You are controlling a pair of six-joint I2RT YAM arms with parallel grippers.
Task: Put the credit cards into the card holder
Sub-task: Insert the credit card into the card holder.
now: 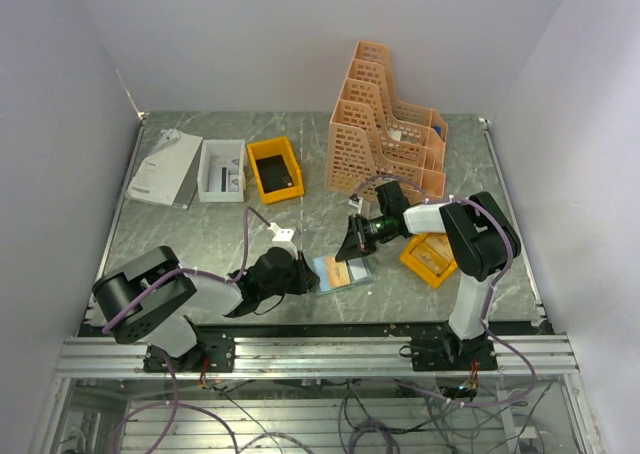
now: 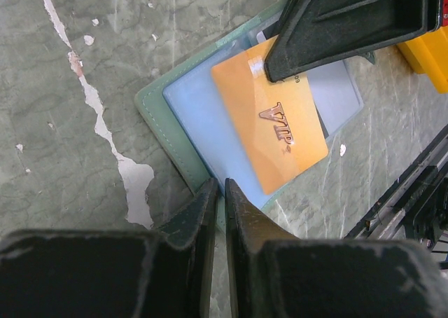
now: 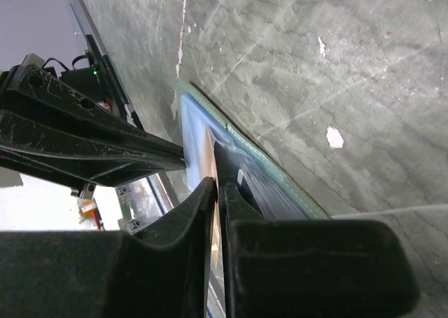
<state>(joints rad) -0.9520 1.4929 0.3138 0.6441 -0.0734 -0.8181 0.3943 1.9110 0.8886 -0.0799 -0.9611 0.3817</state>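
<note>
Noted a grey-green marble counter (image 1: 200,236), chipped white in places. Saw a peach lattice file rack (image 1: 385,124) upright near the far right corner, a yellow bin (image 1: 275,169) midway along the far edge, a white box (image 1: 221,169) just beside it, white papers (image 1: 165,168) toward the far left corner, and a second yellow bin (image 1: 428,256) by the right edge.

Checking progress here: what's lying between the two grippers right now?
The open card holder, with an orange credit card on its blue inside. The left gripper pinches its edge; the right gripper is on the card. Clearest in the left wrist view.
</note>
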